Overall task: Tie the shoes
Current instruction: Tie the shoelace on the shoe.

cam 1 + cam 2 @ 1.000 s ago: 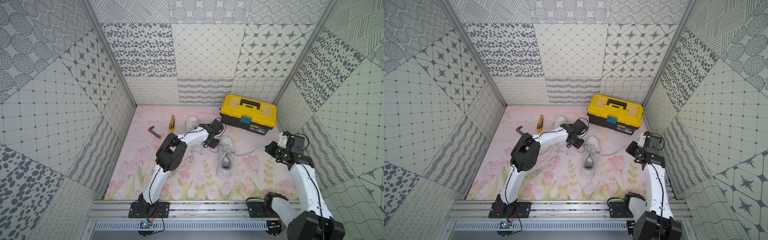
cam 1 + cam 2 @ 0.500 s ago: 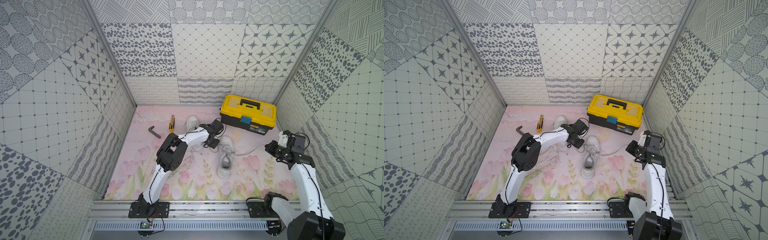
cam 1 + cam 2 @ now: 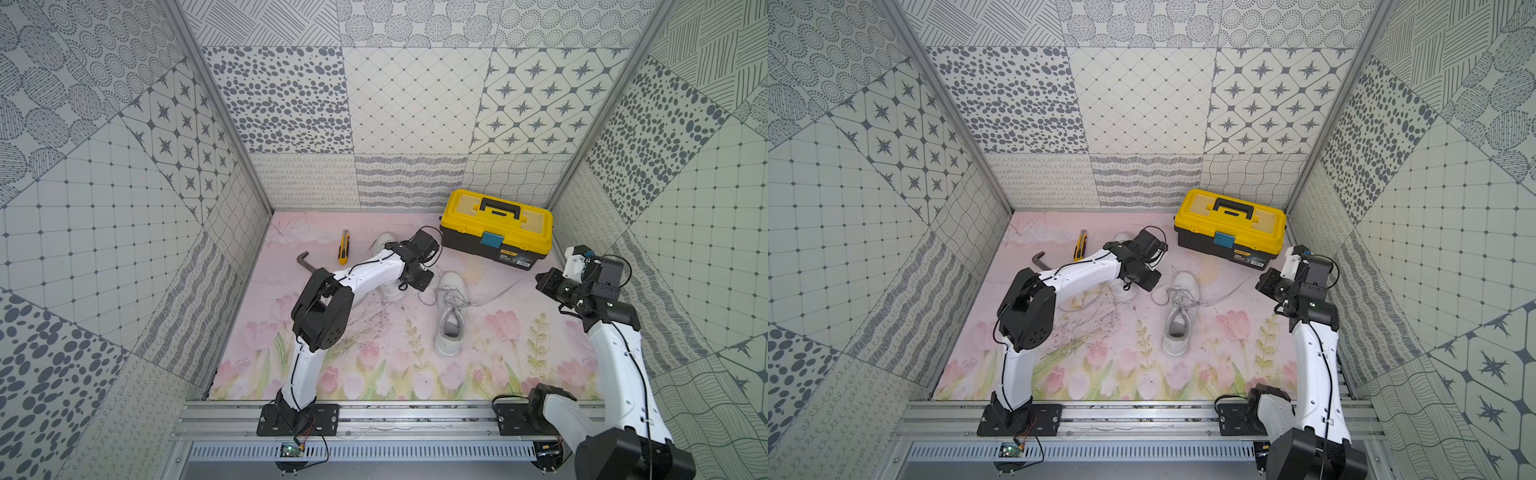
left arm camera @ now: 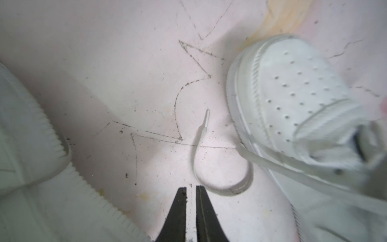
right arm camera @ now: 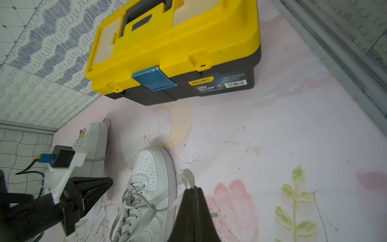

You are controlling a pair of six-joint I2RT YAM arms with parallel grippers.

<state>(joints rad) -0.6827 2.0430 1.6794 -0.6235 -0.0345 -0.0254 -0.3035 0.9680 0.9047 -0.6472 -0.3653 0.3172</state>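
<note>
LEFT: left gripper (image 4: 191, 188) narrows its jaws to a slit, nothing caught yet, loose lace end (image 4: 194, 157) just beside | RIGHT: right gripper (image 5: 193, 189) clamped on the other lace (image 5: 167, 207) | SHOES: laced shoe (image 3: 451, 316) mid-mat, second shoe (image 3: 384, 243) behind the left gripper | NEXT: probably regrasp.

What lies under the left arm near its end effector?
The second white shoe: only its two ends show, either side of the left arm. Its middle is covered in both top views.
</note>
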